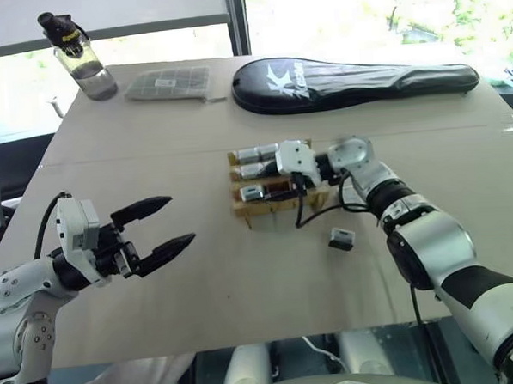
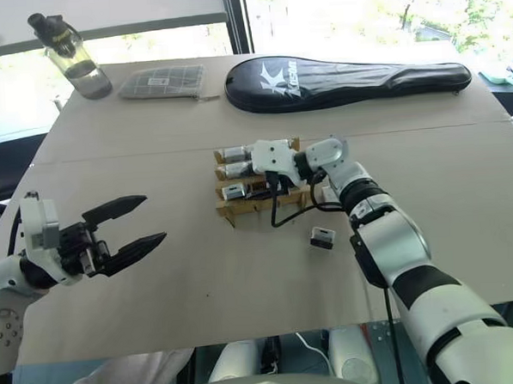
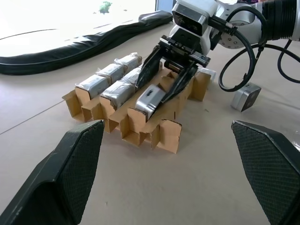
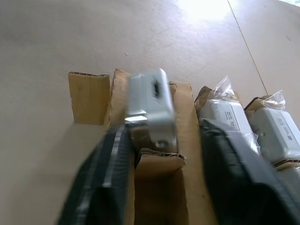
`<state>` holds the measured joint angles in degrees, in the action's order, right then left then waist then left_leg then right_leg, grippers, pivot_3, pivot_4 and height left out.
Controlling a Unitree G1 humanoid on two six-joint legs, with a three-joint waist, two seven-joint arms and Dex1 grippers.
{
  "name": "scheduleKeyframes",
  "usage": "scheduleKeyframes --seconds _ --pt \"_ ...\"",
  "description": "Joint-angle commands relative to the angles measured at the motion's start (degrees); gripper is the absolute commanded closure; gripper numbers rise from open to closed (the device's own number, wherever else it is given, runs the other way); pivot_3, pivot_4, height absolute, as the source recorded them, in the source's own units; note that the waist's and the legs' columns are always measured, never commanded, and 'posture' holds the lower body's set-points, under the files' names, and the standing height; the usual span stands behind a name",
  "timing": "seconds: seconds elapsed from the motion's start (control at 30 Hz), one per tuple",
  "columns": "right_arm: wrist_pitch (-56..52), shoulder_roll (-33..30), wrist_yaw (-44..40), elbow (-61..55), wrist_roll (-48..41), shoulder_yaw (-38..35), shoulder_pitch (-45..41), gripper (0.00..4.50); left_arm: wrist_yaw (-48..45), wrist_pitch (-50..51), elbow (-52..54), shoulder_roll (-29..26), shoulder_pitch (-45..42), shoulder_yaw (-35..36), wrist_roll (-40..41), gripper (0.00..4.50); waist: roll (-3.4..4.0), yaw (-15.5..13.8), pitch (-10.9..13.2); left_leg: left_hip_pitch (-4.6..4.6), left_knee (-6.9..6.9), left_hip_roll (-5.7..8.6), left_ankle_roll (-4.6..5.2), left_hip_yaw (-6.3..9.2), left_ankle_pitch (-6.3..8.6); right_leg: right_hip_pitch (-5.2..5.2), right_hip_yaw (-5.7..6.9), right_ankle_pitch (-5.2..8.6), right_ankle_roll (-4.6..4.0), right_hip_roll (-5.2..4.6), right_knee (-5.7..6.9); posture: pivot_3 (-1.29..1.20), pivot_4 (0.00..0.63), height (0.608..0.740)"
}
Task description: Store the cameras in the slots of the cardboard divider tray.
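Cardboard covers the table (image 1: pixel 244 287), and at its left the left gripper (image 1: pixel 155 227) hangs above the bare surface with its black fingers spread wide and nothing between them, well apart from the work. At the far left corner stands a clear plastic bottle (image 1: pixel 82 59), with a flat grey patterned packet (image 1: pixel 169 83) just right of it, then a long black racket case (image 1: pixel 354 79).

Mid-table sits the tan cardboard divider tray (image 1: pixel 240 206), several slots already filled with small silver-grey cameras. Over it reaches the right gripper (image 3: pixel 165 79), its fingers either side of one silver-grey camera (image 3: pixel 149 99) tilted into a near slot; whether they clamp it or merely straddle it, I cannot tell. Right of the tray, one loose silver-grey camera (image 1: pixel 341 238) lies on the table.

I judge the risk to be jamming: the tilted camera may catch a thin divider and bend it or drag the light tray along.

The left wrist view shows the tilt and both fingers from the front; the right wrist view adds the plastic-wrapped cameras (image 4: pixel 227 115) in neighbouring slots.
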<state>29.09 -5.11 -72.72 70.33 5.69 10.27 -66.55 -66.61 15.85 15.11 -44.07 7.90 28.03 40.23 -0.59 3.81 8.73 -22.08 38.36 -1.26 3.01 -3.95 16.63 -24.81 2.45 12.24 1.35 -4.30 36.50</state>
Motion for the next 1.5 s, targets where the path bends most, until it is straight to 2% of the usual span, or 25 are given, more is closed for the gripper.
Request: scheduleKeyframes --seconds 0.03,0.07,0.4,0.53,0.63,0.7,0.87,1.03,1.13,1.23,1.33,1.37,1.5 --pt "0.51 0.42 -1.14 -1.46 -1.85 -1.51 -0.88 4.32 -0.38 -0.79 0.50 -0.73 -0.17 1.01 0.21 0.00 0.00 0.03 0.00 0.00 0.00 0.00 0.00 0.00 0.00 0.00 0.00 0.00 0.00 0.00 0.00 0.00 0.150 0.740" --pt "0.23 0.54 -1.75 -1.45 -2.05 -1.53 -0.80 4.43 -0.35 -0.76 0.56 -0.72 -0.16 1.02 0.24 0.00 0.01 0.03 0.00 0.00 0.00 0.00 0.00 0.00 0.00 0.00 0.00 0.00 0.00 0.00 0.00 0.00 0.150 0.740" --pt "-1.48 0.44 -2.17 -1.09 -1.87 -1.15 -1.27 4.43 -0.02 -0.65 1.13 -0.53 0.38 1.32 0.37 0.00 0.01 0.04 0.00 0.01 -0.01 0.00 -0.01 0.00 0.00 0.00 0.00 0.00 0.00 -0.01 0.01 0.00 0.150 0.740" --pt "-6.43 -1.96 -8.21 -5.38 -6.11 -3.27 -0.51 4.43 -0.05 -0.54 1.66 -0.64 0.96 1.62 0.53 0.00 0.02 -0.06 0.01 0.00 -0.01 0.00 -0.01 0.00 0.00 0.00 0.00 0.00 0.00 -0.02 0.00 0.00 0.150 0.740" --pt "-14.79 -5.59 -13.23 -15.92 -10.57 -4.49 3.97 4.43 -0.12 -0.52 1.73 -0.63 1.20 1.52 0.61 0.00 0.00 -0.35 0.00 -0.01 -0.01 0.01 0.00 0.01 0.00 0.00 0.01 0.00 0.00 -0.05 -0.02 0.00 0.150 0.740" --pt "-23.31 -8.71 -12.68 -27.38 -14.11 -5.71 9.16 4.43 -0.07 -0.57 1.63 -0.50 1.15 1.14 0.53 0.00 0.00 -0.60 0.00 -0.02 -0.02 0.01 0.00 0.06 0.00 0.01 0.05 0.00 0.00 -0.06 -0.06 0.00 0.150 0.740" --pt "-42.80 -17.75 2.01 -60.41 -14.59 -9.85 27.19 4.43 -0.50 -0.61 0.91 -0.50 0.36 -0.11 0.30 0.00 0.06 -1.70 0.02 -0.13 -0.08 0.01 -0.01 0.16 0.01 -0.01 0.16 0.00 0.00 -0.11 -0.17 0.00 0.150 0.740" --pt "-56.13 -24.55 9.17 -83.14 -17.33 -12.73 43.38 4.43 -1.64 -0.78 -0.89 -1.03 -1.21 -1.15 0.02 0.00 0.12 -1.85 0.04 -0.18 -0.07 0.03 -0.01 0.21 0.01 -0.01 0.21 0.00 0.00 -0.12 -0.25 0.00 0.150 0.740" --pt "-65.86 -27.67 12.94 -93.97 -20.02 -14.22 50.92 3.66 -2.62 -0.76 -1.94 -1.36 -2.54 -2.41 -0.38 0.00 0.14 -1.61 0.05 -0.12 -0.07 0.02 0.00 0.19 0.01 -0.01 0.18 0.01 -0.02 -0.10 -0.19 0.00 0.150 0.740" --pt "-73.91 -27.13 17.63 -102.14 -24.08 -15.53 54.74 2.42 -3.55 -0.72 -3.58 -1.90 -4.62 -3.47 -0.68 0.00 0.13 -1.85 0.05 -0.09 -0.03 0.03 0.02 0.18 0.00 0.00 0.18 0.11 -0.20 -0.09 -0.10 0.00 0.150 0.740" --pt "-76.52 -28.97 19.56 -105.95 -25.37 -14.07 57.86 0.73 -4.70 -0.74 -5.16 -2.41 -6.54 -4.50 -1.04 0.00 0.07 -2.07 0.03 -0.06 0.05 0.03 0.06 0.19 0.01 0.02 0.18 0.12 -0.22 -0.03 -0.02 0.00 0.150 0.740" --pt "-75.94 -30.33 19.85 -105.94 -24.29 -12.45 58.88 0.29 -5.15 -0.77 -5.69 -2.61 -7.34 -5.04 -1.18 0.00 0.07 -2.27 0.02 -0.06 0.06 0.03 0.09 0.20 0.02 0.03 0.18 0.12 -0.22 0.01 -0.02 0.00 0.150 0.740" --pt "-76.64 -32.36 21.63 -105.78 -24.63 -9.53 59.67 0.29 -6.60 -1.17 -7.13 -3.29 -9.59 -6.19 -1.59 0.00 -0.01 -3.03 0.04 -0.07 0.15 0.06 0.09 0.13 0.01 0.08 0.15 0.12 -0.21 0.15 -0.08 0.00 0.150 0.740"
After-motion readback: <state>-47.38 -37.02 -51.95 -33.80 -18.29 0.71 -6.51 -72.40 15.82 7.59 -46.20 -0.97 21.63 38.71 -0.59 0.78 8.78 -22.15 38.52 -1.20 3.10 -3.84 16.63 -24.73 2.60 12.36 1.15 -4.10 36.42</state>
